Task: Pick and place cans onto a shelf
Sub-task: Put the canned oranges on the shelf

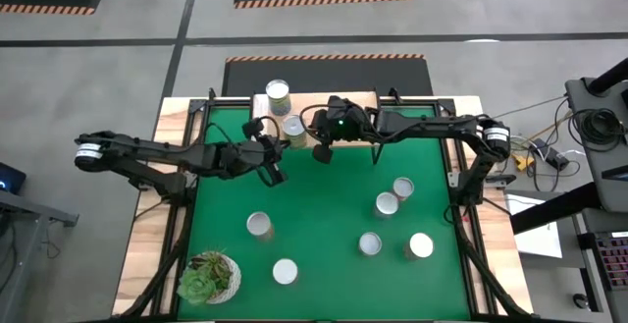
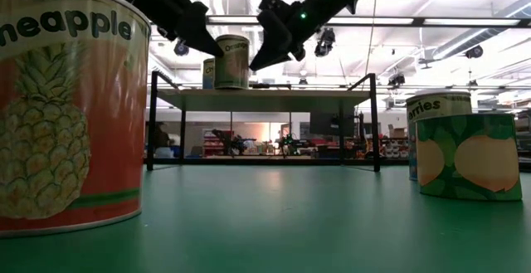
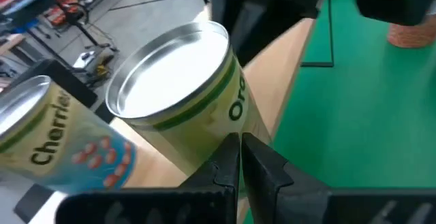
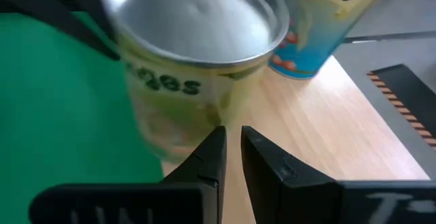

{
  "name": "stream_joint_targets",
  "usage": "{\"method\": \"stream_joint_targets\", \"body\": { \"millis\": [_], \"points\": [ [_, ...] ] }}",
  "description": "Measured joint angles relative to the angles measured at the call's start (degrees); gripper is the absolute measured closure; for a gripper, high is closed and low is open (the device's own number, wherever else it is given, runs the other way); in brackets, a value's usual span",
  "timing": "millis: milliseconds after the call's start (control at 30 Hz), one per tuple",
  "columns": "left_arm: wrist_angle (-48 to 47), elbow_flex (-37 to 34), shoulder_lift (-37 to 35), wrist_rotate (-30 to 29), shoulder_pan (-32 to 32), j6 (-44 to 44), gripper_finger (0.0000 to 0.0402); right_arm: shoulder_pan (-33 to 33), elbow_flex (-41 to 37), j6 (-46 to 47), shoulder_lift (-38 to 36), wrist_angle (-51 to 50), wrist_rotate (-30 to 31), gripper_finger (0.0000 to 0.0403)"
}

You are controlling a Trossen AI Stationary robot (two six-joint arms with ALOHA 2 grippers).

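Two cans stand on the shelf [image 1: 363, 100] at the far edge of the table [image 1: 334, 264]: the oranges can [image 1: 292, 130] near the shelf's front edge and the cherries can [image 1: 279, 94] just behind it. Neither is held. The left gripper [image 1: 276, 173] hangs in front of the oranges can, its fingers [image 3: 228, 163] pressed together and empty; in the left wrist view the can's side sits just past the fingertips. The right gripper [image 1: 322, 152] hangs just beside the same can on its other side, its fingers [image 4: 211, 157] nearly closed with a thin gap, holding nothing. Both arms stretch inward from the table's sides and meet near the shelf, wrists tilted down. Six more cans [image 1: 259, 225] stand scattered on the green mat, well apart from both grippers, near a potted succulent [image 1: 209, 276]
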Motion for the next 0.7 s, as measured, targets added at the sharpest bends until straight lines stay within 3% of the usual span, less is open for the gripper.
{"method": "stream_joint_targets", "body": {
  "millis": [467,700],
  "points": [
    [-3.53,-0.04,-2.48,-3.02,0.00,-0.06,0.0402,1.32,0.00,0.68,0.13,3.21,0.04,0.0365],
    [-7.68,-0.07,-7.01,-3.08,-0.13,-0.03,0.0402,1.56,0.00,0.67,1.13,7.62,-0.29,0.0365]
  ]
}}
